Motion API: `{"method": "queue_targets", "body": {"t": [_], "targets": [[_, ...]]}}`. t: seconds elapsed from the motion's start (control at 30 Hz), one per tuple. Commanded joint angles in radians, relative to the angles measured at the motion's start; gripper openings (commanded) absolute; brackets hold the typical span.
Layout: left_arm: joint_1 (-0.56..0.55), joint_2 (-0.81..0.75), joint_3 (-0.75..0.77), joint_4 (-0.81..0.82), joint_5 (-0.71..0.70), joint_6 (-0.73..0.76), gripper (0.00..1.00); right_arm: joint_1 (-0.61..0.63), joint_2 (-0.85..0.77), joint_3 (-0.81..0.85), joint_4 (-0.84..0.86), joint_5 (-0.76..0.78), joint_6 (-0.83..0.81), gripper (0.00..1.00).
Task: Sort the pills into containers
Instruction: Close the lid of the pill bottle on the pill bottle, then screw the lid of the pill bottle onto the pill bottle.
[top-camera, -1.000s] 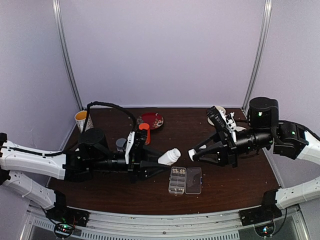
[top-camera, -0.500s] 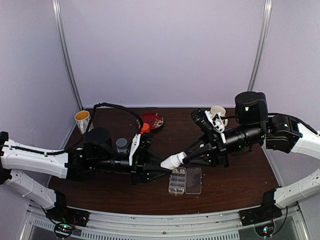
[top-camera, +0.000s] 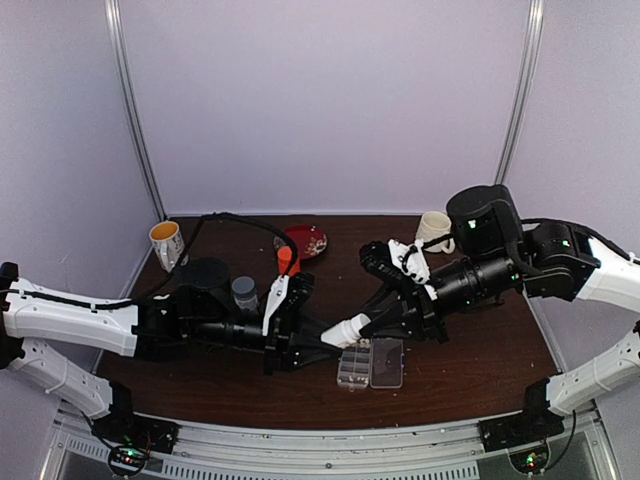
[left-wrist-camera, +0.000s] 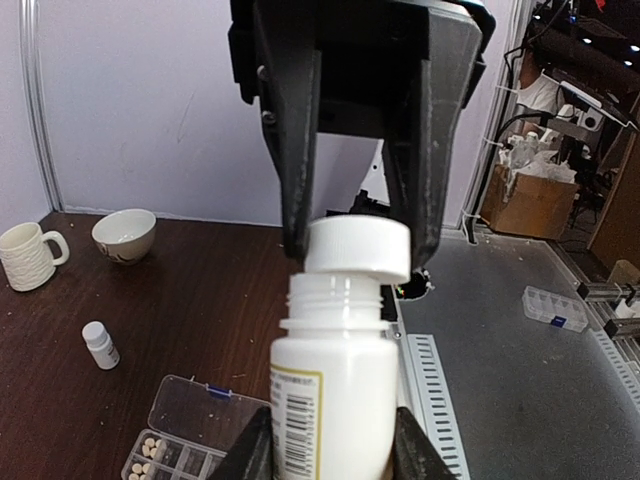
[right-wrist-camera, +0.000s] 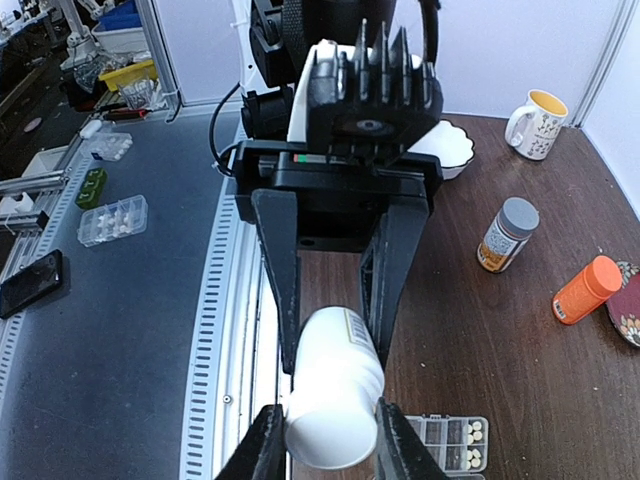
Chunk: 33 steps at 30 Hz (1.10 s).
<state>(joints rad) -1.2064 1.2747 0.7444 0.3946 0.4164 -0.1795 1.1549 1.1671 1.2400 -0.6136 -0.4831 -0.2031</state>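
My left gripper is shut on the body of a white bottle, holding it tilted above the clear organiser box. My right gripper is shut on the bottle's white cap, which sits on top of the neck with bare threads showing below it. In the right wrist view my gripper clamps the cap. The box lies open on the table. Cream pills lie in its end compartments, and they also show in the left wrist view.
A grey-capped bottle, an orange bottle and a red plate stand behind my left arm. A yellow mug is far left. A white mug, a bowl and a small white bottle are on the right side.
My right arm has swung left to the bottle and its jaws now grip the cap. My left arm has carried the bottle a little down, over the box.
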Motion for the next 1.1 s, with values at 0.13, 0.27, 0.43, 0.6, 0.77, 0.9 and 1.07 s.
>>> {"method": "queue_targets", "body": {"t": [0.13, 0.27, 0.43, 0.6, 0.77, 0.9, 1.07], "targets": [[0.002, -0.006, 0.041, 0.095, 0.030, -0.009, 0.00, 0.006, 0.021, 0.004, -0.077, 0.120, -0.068, 0.07], [0.002, -0.007, 0.047, 0.098, 0.043, -0.011, 0.00, 0.006, 0.026, 0.000, -0.059, 0.080, -0.066, 0.07], [0.002, 0.005, 0.056, 0.131, 0.086, -0.038, 0.00, 0.006, -0.002, -0.062, 0.022, -0.051, -0.121, 0.08], [0.003, 0.039, 0.071, 0.208, 0.143, -0.083, 0.00, 0.006, -0.062, -0.155, 0.114, -0.087, -0.236, 0.05], [0.003, 0.081, 0.123, 0.190, 0.194, -0.092, 0.00, 0.007, -0.088, -0.168, 0.082, -0.100, -0.370, 0.03], [0.002, 0.096, 0.144, 0.187, 0.212, -0.094, 0.00, 0.007, -0.088, -0.172, 0.050, -0.113, -0.428, 0.04], [0.003, 0.100, 0.159, 0.174, 0.214, -0.097, 0.00, 0.007, -0.099, -0.174, 0.029, -0.134, -0.455, 0.06]]}}
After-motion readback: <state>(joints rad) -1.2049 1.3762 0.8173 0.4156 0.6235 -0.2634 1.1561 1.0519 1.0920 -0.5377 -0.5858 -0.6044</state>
